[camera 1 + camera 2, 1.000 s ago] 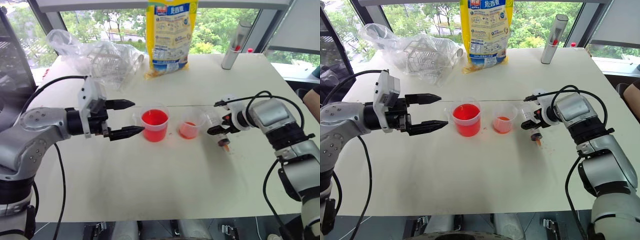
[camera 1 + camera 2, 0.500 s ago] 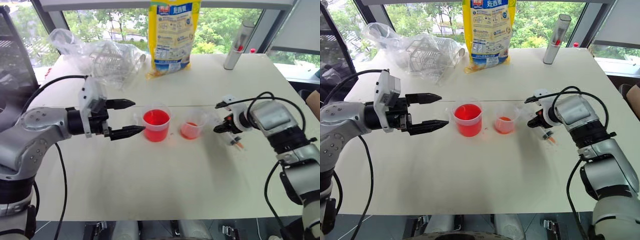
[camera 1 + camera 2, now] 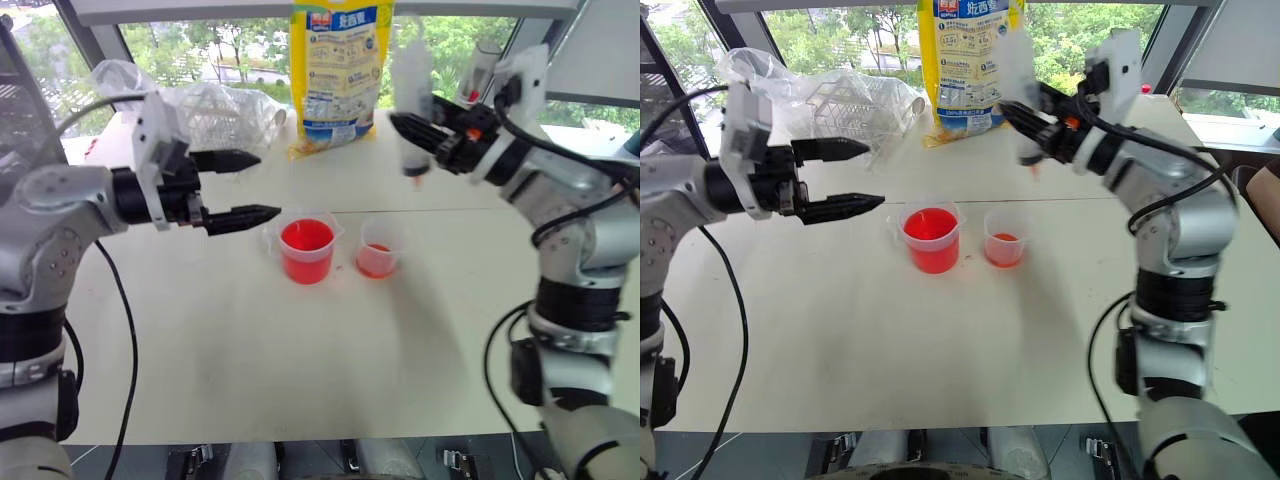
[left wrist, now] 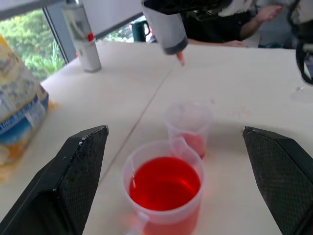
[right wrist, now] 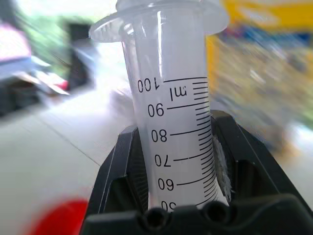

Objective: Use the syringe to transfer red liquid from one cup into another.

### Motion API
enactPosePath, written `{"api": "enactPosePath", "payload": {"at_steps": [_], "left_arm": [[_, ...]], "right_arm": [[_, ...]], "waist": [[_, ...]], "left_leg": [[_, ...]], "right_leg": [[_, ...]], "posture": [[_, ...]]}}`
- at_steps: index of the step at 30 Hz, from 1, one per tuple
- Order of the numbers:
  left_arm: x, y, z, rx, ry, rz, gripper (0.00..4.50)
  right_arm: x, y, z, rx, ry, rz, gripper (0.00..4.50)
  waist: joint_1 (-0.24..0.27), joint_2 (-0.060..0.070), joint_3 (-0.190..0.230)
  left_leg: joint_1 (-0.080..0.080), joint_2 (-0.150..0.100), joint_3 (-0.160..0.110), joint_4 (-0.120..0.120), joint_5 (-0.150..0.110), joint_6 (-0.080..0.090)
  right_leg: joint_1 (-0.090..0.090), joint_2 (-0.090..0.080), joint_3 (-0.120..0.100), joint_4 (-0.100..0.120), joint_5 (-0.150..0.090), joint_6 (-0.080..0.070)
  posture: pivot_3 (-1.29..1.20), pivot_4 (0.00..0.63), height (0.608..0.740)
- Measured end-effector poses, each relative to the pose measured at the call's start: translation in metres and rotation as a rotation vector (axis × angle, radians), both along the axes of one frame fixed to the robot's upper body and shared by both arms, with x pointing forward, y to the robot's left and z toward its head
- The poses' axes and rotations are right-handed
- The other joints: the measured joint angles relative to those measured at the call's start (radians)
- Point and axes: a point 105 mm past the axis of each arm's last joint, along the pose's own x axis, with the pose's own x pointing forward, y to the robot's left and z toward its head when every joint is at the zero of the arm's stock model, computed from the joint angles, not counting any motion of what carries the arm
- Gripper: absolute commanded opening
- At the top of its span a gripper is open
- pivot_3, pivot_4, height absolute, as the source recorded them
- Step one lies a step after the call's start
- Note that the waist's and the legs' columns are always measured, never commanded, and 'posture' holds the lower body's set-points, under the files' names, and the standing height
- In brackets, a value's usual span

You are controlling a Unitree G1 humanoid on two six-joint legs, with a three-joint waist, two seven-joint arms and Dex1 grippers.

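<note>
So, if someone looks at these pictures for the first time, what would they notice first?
Probably the large cup of bright red liquid in the middle of the white table, with a smaller cup beside it holding only a little. Next, the right gripper, raised above the cups and shut on a big clear syringe, tip down.

syringe (image 3: 413,110): clear, scale-marked barrel, upright, orange tip down, clamped in the right gripper (image 3: 432,135), up off the table
big cup (image 3: 306,250): red liquid (image 3: 305,238) well up, just ahead of the left gripper (image 3: 243,187)
small cup (image 3: 378,247): shallow red pool, below the syringe
</note>
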Motion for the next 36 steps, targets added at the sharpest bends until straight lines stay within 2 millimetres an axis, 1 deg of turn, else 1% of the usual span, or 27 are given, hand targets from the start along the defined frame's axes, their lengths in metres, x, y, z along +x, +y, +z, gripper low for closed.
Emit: {"api": "enactPosePath", "payload": {"at_steps": [2, 5, 10, 15, 17, 22, 26, 28, 32, 36], "left_arm": [[0.002, 0.001, 0.005, -0.005, -0.004, -0.005, 4.5], [0.003, 0.003, 0.005, -0.006, 0.003, -0.005, 4.5], [0.003, 0.002, 0.013, -0.005, -0.021, -0.009, 4.5], [0.004, 0.002, 0.013, -0.01, -0.019, -0.001, 4.5], [0.004, 0.001, 0.013, -0.014, -0.018, -0.003, 4.5], [0.006, -0.005, 0.011, -0.051, -0.012, -0.013, 4.5], [0.016, -0.014, -0.003, -0.056, 0.032, -0.018, 4.5], [0.022, -0.017, -0.004, -0.061, 0.037, -0.016, 4.5], [0.032, -0.019, 0.006, -0.073, -0.017, 0.009, 4.5], [0.04, -0.024, 0.004, -0.087, -0.005, 0.009, 4.5]], "right_arm": [[-0.006, 0.019, 0.001, 0.071, -0.02, 0.093, 1.4], [-0.006, 0.034, -0.008, 0.156, -0.014, 0.156, 1.4], [0.0, 0.063, -0.049, 0.195, 0.055, 0.203, 1.4], [0.007, 0.078, -0.074, 0.205, 0.064, 0.194, 1.4], [0.011, 0.081, -0.083, 0.189, 0.063, 0.183, 1.4], [0.02, 0.08, -0.11, 0.153, 0.086, 0.141, 1.4], [0.018, 0.082, -0.126, 0.125, 0.093, 0.136, 1.4], [0.017, 0.082, -0.127, 0.122, 0.085, 0.133, 1.4], [0.018, 0.082, -0.128, 0.112, 0.076, 0.125, 1.4], [0.017, 0.083, -0.128, 0.102, 0.07, 0.124, 1.4]], "waist": [[0.0, 0.0, 0.0], [0.001, -0.001, -0.001], [0.0, -0.001, -0.001], [-0.002, -0.001, -0.001], [-0.001, -0.001, -0.001], [0.0, -0.001, -0.001], [0.0, -0.001, -0.001], [-0.002, -0.001, -0.001], [-0.002, -0.001, -0.001], [-0.001, -0.001, -0.001]], "left_leg": [[0.0, 0.0, 0.0, 0.001, 0.0, 0.0], [0.0, 0.0, 0.0, 0.001, 0.0, 0.0], [-0.001, -0.001, 0.0, 0.001, 0.0, 0.0], [0.0, 0.0, 0.0, 0.001, 0.0, 0.0], [0.0, 0.0, 0.0, 0.001, 0.0, 0.0], [0.0, -0.001, 0.0, 0.001, 0.0, 0.0], [0.0, -0.001, 0.0, 0.001, 0.0, -0.001], [0.0, -0.001, 0.0, 0.001, 0.0, -0.001], [0.001, -0.001, 0.0, 0.001, 0.0, -0.001], [0.001, -0.001, 0.0, 0.001, 0.001, -0.001]], "right_leg": [[0.0, -0.001, 0.0, 0.0, 0.0, 0.0], [0.0, -0.003, 0.0, 0.0, 0.0, 0.0], [0.0, -0.004, 0.0, 0.001, 0.0, 0.0], [0.0, -0.003, -0.001, 0.001, 0.0, 0.0], [0.0, -0.003, -0.001, 0.001, 0.0, 0.0], [0.0, -0.004, -0.001, 0.001, 0.0, 0.0], [0.0, -0.004, 0.0, 0.002, 0.0, 0.0], [0.0, -0.004, 0.0, 0.002, 0.0, 0.0], [0.0, -0.003, 0.0, 0.002, 0.0, 0.0], [0.001, -0.003, 0.0, 0.002, 0.0, 0.0]], "posture": [[0.0, 0.15, 0.74], [0.0, 0.15, 0.74], [0.0, 0.15, 0.74], [0.0, 0.15, 0.74], [0.0, 0.15, 0.74], [0.0, 0.15, 0.74], [0.0, 0.15, 0.74], [0.0, 0.15, 0.74], [0.0, 0.15, 0.74], [0.0, 0.15, 0.74]]}}
